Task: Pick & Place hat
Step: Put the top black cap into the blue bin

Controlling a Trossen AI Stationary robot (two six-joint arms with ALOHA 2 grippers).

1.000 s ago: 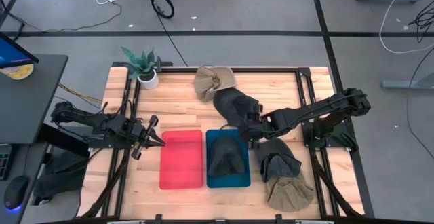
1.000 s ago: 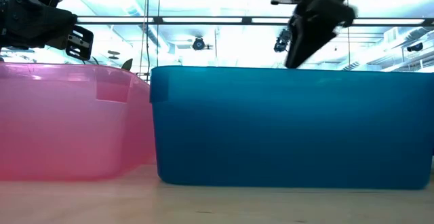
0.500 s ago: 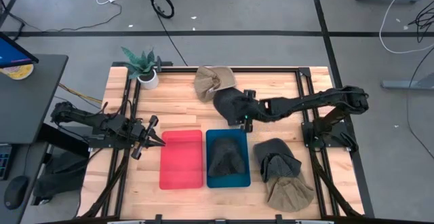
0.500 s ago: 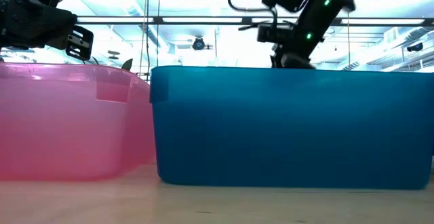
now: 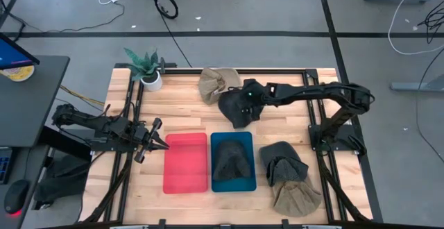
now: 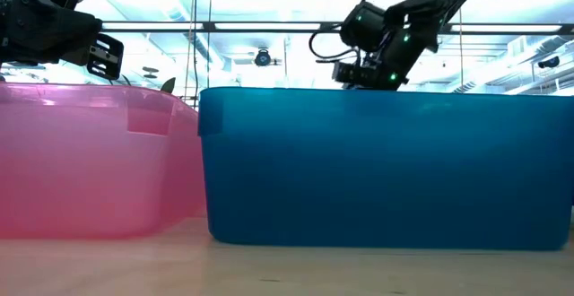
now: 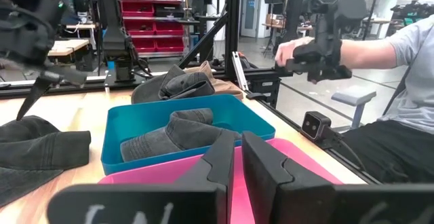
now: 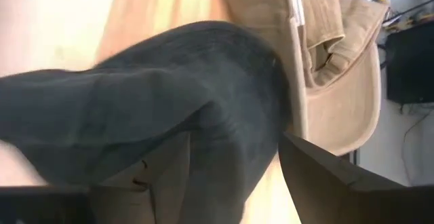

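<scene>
Blue bin [image 6: 386,166]: in the low view its wall fills most of the picture and hides the hats and the table behind it.
Pink bin [image 6: 90,161]: cut off by the left edge in the low view.
Right gripper [image 5: 244,103]: in the high view its tips blend into the dark hat [image 5: 236,107], so you cannot tell if they touch it.
Dark hat in the right wrist view [image 8: 156,108]: blurry, and cut off at the edge.
Tan hat [image 8: 336,61]: partly behind the dark hat.
Person [image 7: 380,68]: cut off by the edge in the left wrist view.
</scene>
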